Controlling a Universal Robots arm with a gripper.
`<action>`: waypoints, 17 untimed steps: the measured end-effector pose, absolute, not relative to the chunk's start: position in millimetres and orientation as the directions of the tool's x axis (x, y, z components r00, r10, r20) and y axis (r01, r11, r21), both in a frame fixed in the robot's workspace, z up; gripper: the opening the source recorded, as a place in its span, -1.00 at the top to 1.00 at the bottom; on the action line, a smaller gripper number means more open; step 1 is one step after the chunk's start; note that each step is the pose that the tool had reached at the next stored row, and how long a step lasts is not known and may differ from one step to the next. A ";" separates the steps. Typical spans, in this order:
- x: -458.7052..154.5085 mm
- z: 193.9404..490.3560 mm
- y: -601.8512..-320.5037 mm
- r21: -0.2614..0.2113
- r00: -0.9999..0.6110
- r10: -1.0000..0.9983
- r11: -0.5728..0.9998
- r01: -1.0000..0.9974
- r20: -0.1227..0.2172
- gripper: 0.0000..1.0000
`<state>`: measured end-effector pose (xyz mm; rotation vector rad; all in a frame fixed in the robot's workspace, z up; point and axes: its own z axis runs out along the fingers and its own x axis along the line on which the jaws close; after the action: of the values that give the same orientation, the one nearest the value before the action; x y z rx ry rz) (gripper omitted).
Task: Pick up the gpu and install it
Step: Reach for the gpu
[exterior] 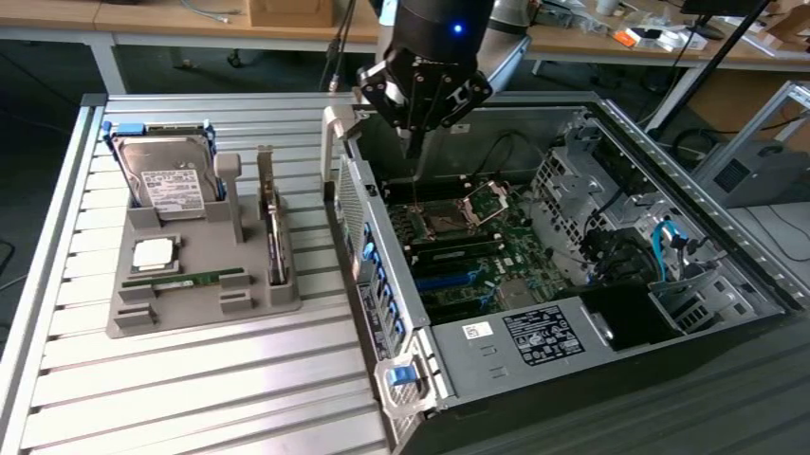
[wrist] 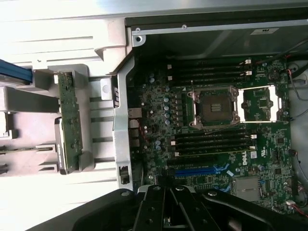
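Note:
The gpu (exterior: 269, 226) stands on edge in a slot of the grey holder (exterior: 190, 318) on the slatted table, at the exterior view's left of the open computer case (exterior: 715, 237). In the wrist view the gpu (wrist: 68, 126) shows edge-on as a long green board with a dark end. My gripper (exterior: 412, 150) hangs over the case's left part, above the motherboard (exterior: 475, 251) and apart from the gpu. Its black fingers (wrist: 155, 207) are pressed together with nothing between them, so the gripper (wrist: 168, 209) is shut and holds nothing.
The holder also carries a hard drive (exterior: 171, 180) in a blue frame, a square chip (exterior: 155, 252) and a RAM stick (exterior: 184, 281). The case's metal side wall (exterior: 367, 237) stands between holder and motherboard. A blue slot (wrist: 197, 171) lies on the board.

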<state>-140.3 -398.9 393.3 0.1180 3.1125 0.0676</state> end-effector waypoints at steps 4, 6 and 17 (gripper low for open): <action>-141.1 393.3 -398.9 0.044 -0.997 0.076 0.996 0.075 -0.024 0.79; -141.5 393.3 -398.9 0.044 -0.997 0.076 0.996 0.075 -0.024 0.79; -144.3 393.3 -398.9 0.044 -0.997 0.076 0.996 0.075 -0.024 0.79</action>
<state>-144.3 -398.9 393.3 0.1180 3.1125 0.0676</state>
